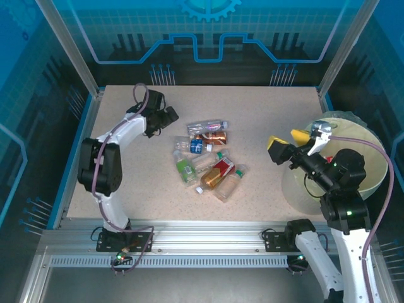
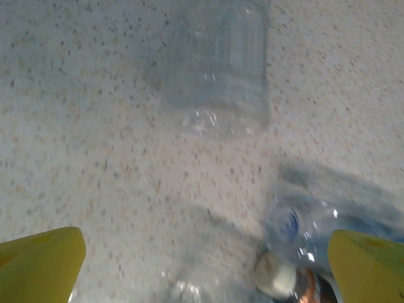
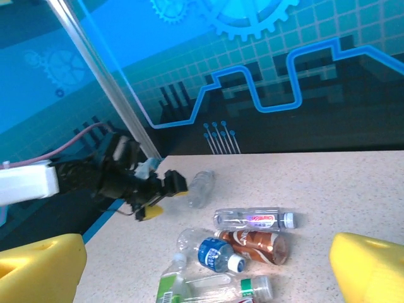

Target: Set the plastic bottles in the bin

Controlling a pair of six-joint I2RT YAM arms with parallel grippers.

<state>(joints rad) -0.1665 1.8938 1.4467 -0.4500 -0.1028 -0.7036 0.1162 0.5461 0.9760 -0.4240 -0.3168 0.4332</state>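
Tabletop (image 1: 271, 120): speckled beige, blue-edged. Back panel (image 1: 126, 31), 12 o'clock: translucent blue, gear (image 1: 208, 7) and circuit print. Aluminium posts (image 1: 68, 45) at 11 and 1; slotted rail (image 1: 208, 237) at 6.

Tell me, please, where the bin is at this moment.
In the top view, the bin stands at the right edge of the table, to the right of the pile of bottles, with the open right claw near its left side.
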